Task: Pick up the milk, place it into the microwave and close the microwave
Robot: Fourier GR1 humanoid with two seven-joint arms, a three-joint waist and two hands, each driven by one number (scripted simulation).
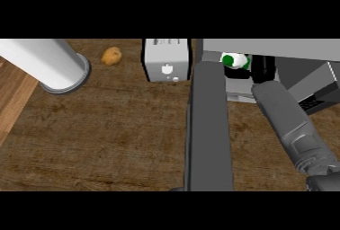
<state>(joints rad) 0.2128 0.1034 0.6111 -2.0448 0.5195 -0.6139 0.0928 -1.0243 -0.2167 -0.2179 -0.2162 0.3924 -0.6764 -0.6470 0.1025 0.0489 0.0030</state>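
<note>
At upper right of the frame, the white, green-capped milk container [234, 61] is seen inside the open grey microwave [266, 47], presumably for release there; both forearms reach in, finger states impossible to tell.

The bench [100, 143] is mottled dark brown with a lighter wood strip at its left. A white cylinder [43, 60] has a grey base. The potato [111, 56] is orange-tan, the toaster [166, 60] white, the microwave [279, 47] grey, the milk [234, 60] green and white, both forearms grey.
</note>
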